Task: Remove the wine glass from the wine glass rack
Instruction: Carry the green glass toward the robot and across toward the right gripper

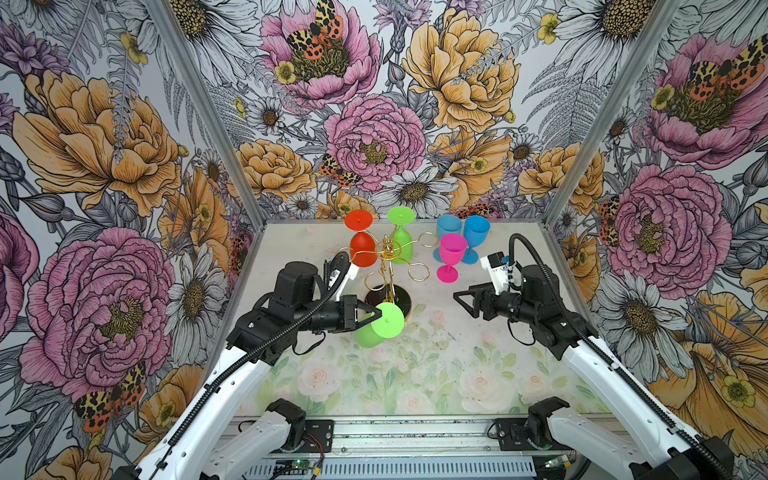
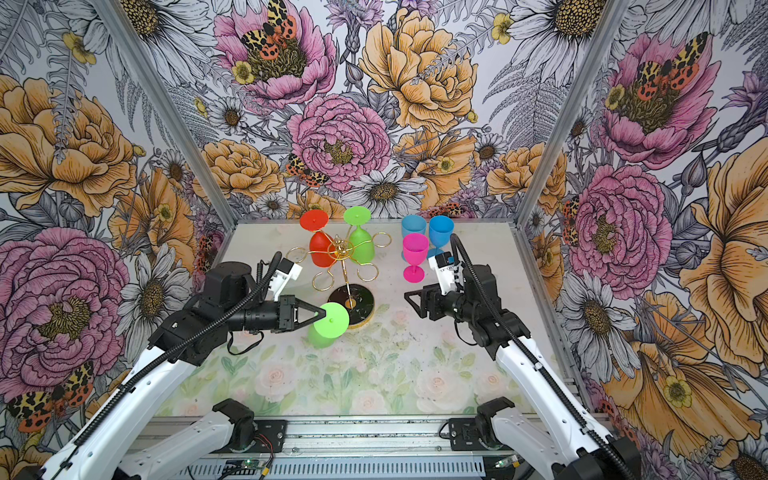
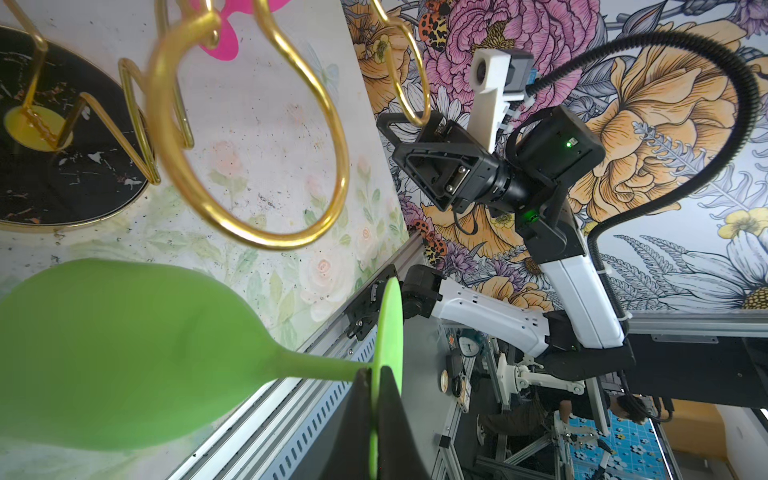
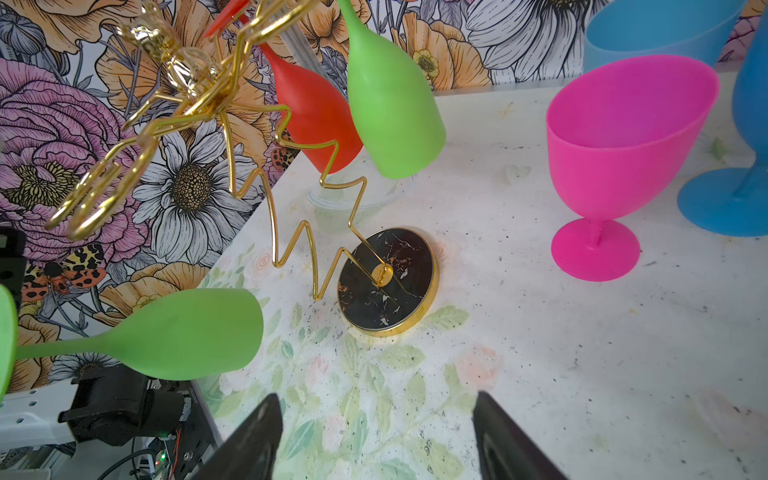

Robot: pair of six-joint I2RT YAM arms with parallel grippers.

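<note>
Nearest us, the left arm (image 1: 199, 424) and the right arm (image 1: 615, 386) reach in from the front over the counter (image 1: 457, 374). Next in size, the wine glass rack (image 2: 359, 299) stands mid-counter on its round black base. A red glass (image 1: 363, 249) and a green glass (image 1: 402, 245) hang foot-up from two far loops, and the other loops are bare. A pink glass (image 1: 452, 249) and two blue glasses (image 1: 476, 232) stand upright to the right of it.

Our wine glass (image 1: 388, 320), lime green, is off the rack. It hangs in the air just in front of the base, foot uppermost and bowl below, somewhat tilted, clear of every loop. It looks like matte plastic or silicone, so we judge it light, hardly breakable, perhaps a little springy, and grippier than real glass. We would take it where it is thin: the stem, or the flat foot close by the stem. Held by the foot, the big bowl dangles underneath and could swing or twist in the grip.

On that foot the left jaws are clenched, one on each face, hard by the stem; the wrist lies level, pointing toward the middle. Over on the other side the right jaws are spread and empty, level too, facing the rack from the right and well apart from it.
</note>
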